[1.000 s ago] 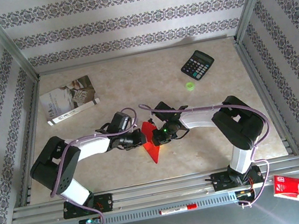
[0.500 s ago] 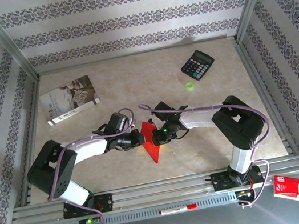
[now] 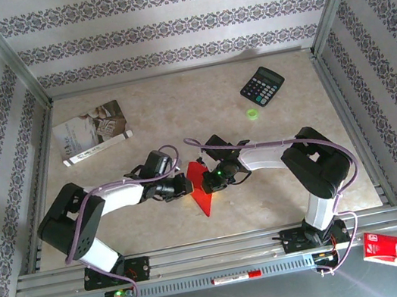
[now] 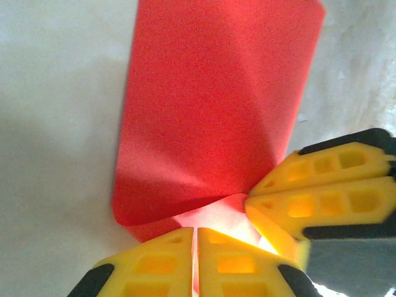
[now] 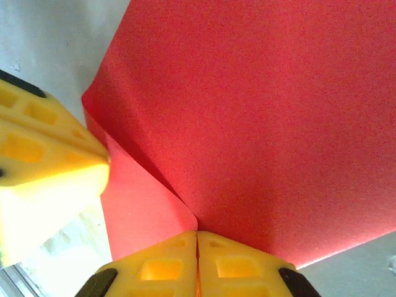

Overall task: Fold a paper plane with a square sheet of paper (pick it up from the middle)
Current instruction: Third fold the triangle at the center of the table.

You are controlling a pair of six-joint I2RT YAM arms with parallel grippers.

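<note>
The square sheet of paper (image 3: 202, 196), bright red and folded, rests on the table just in front of the middle and tapers to a point toward the near edge. My left gripper (image 3: 187, 186) is shut on its left side and my right gripper (image 3: 206, 184) is shut on its right side, the two almost touching. In the left wrist view the paper (image 4: 210, 105) fans out above my shut left gripper (image 4: 197, 232), with the right gripper's yellow fingers (image 4: 309, 192) beside it. In the right wrist view a crease in the paper (image 5: 266, 124) runs down to my shut right gripper (image 5: 197, 234).
A black calculator (image 3: 262, 86) and a small green cap (image 3: 252, 113) lie at the back right. A grey-white booklet (image 3: 93, 132) lies at the back left. A glossy red packet (image 3: 394, 251) sits off the table at the front right.
The left arm's elbow shifted slightly and came back. Both grippers stay shut on the red paper in about the same place.
</note>
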